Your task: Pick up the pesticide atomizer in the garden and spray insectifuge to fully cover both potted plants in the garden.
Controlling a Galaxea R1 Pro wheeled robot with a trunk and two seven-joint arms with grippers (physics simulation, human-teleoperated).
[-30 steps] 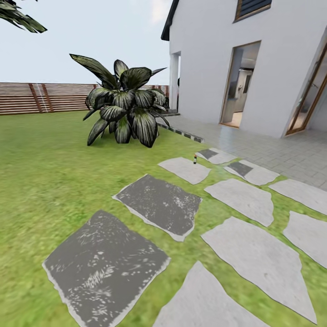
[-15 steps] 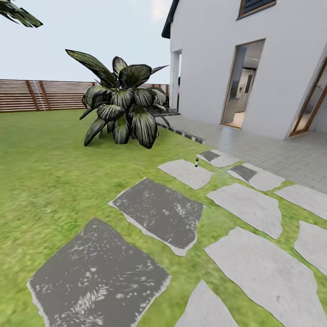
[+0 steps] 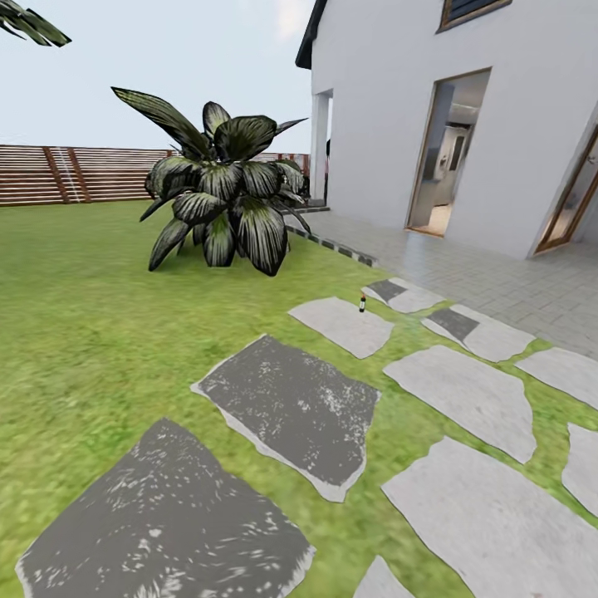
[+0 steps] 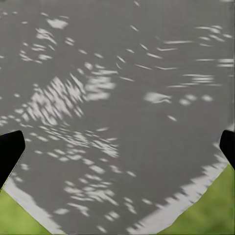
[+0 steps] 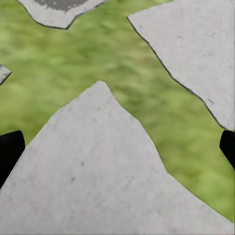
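Several flat stepping stones [image 3: 295, 405] are laid out across the lawn [image 3: 75, 332] in the head view, dark mottled ones on the left and pale grey ones on the right. At the far left, a brown slatted wooden fence [image 3: 75, 174] is seen along the back of the grass. Left of center, a big plant with dark striped leaves [image 3: 220, 195] is planted in the lawn. Just right of center, the pesticide atomizer [image 3: 362, 303] can be spotted as a tiny dark bottle, standing upright at the right edge of a pale stone [image 3: 342, 325], well away from the camera. Details like the label can't be made out at that size. On the right side, a white house [image 3: 498, 124] with an open doorway [image 3: 444, 158] is shown, with a tiled patio [image 3: 515, 282] in front of it.

In the left wrist view, a dark mottled stone [image 4: 117, 107] is looked down on, and the left gripper [image 4: 117, 147] is shown with its black fingertips [image 4: 10, 149] pushed out to opposite frame edges, so spread wide with nothing held.

In the right wrist view, a pale pointed stone [image 5: 103, 176] and grass [image 5: 98, 54] are seen below, and the right gripper [image 5: 117, 147] is likewise spread apart and empty.
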